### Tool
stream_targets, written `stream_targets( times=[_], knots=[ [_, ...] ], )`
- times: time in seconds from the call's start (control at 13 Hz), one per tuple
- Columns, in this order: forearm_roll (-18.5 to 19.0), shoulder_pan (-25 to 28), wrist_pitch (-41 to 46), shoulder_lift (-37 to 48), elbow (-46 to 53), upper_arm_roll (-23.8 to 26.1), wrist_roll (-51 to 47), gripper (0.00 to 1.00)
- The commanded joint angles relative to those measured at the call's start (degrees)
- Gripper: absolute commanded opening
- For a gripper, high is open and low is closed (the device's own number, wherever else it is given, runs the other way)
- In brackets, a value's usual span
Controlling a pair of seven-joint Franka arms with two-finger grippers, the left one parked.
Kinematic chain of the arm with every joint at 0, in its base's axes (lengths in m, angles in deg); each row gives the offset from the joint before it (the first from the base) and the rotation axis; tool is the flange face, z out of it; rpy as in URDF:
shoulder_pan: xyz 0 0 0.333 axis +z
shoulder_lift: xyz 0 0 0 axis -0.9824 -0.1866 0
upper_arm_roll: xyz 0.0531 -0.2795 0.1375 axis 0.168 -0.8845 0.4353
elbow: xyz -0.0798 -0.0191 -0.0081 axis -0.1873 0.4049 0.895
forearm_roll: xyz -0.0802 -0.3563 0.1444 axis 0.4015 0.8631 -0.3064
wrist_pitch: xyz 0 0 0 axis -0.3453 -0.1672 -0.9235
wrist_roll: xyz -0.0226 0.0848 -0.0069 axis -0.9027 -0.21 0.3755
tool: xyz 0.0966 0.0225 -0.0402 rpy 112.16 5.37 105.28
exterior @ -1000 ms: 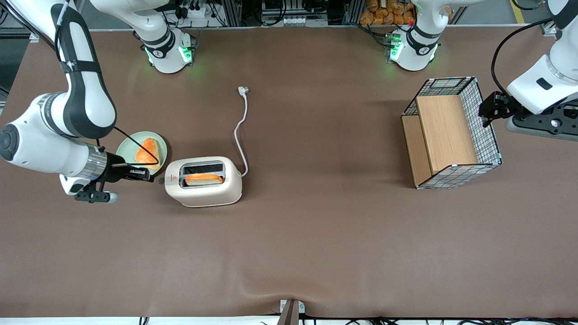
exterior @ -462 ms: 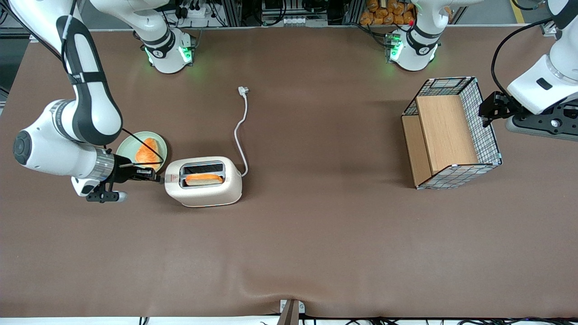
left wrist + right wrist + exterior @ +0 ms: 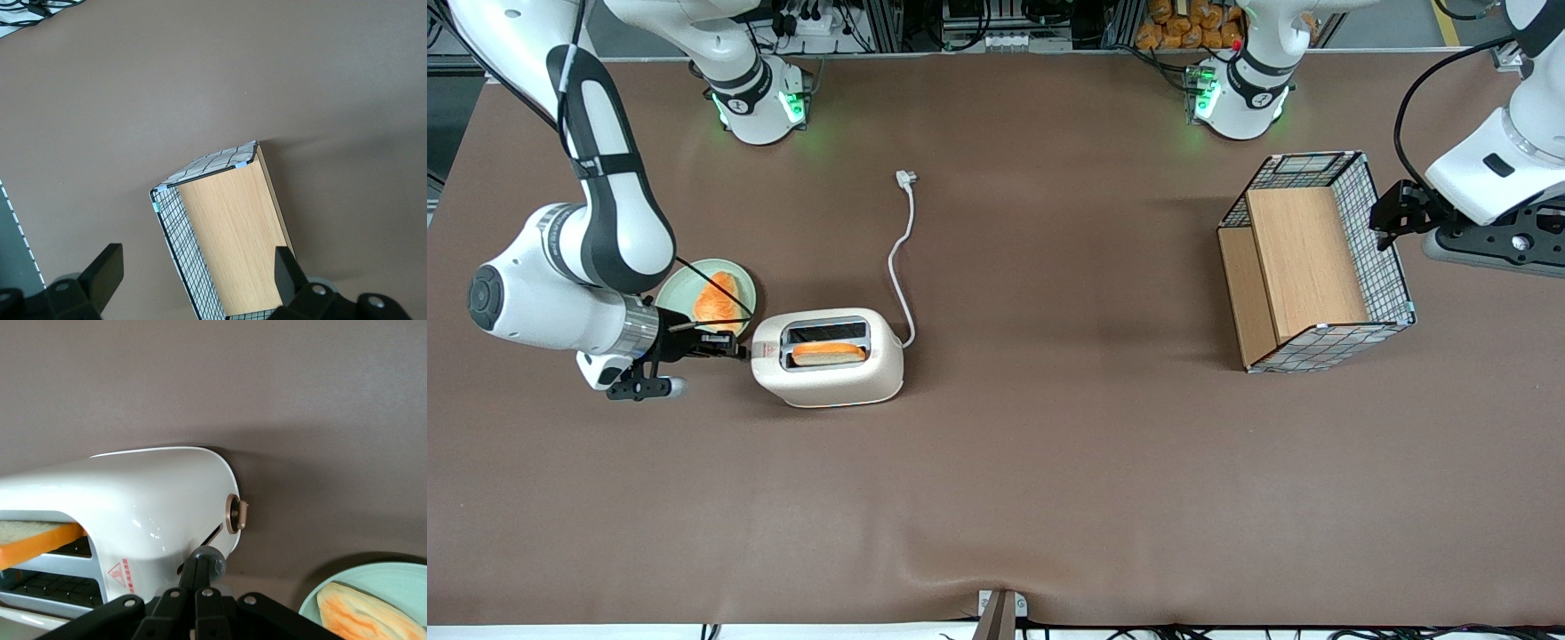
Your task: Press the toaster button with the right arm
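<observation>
We have brought our slim black gripper (image 3: 734, 349) in, fingers closed together and empty, touching the cream-white rounded toaster's (image 3: 827, 357) narrow end, seemingly pressing a grey lever; its round knob (image 3: 236, 514) sits beside.

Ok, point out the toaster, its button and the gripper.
toaster (image 3: 831, 378), front view, cream side wall.
toaster button (image 3: 236, 513), right wrist view, knob on the narrow end face.
gripper (image 3: 200, 565), right wrist view, shut fingers at the end face.

A cream-white toaster (image 3: 827, 357) is seen upright on the table, toast held in one slot. Its grey toaster button (image 3: 209, 564) is touched by the right arm's (image 3: 574, 253) closed gripper (image 3: 198, 573).
</observation>
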Motion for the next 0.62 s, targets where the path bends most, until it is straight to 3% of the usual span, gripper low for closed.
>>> stream_targets(
  times=[0.0, 0.54],
  knots=[
    [-5.0, -1.6, -0.7, -1.7, -0.4, 0.1, 6.4, 0.00],
    [-8.7, -2.6, -0.8, -4.5, -0.4, 0.2, 10.3, 0.00]
  ],
)
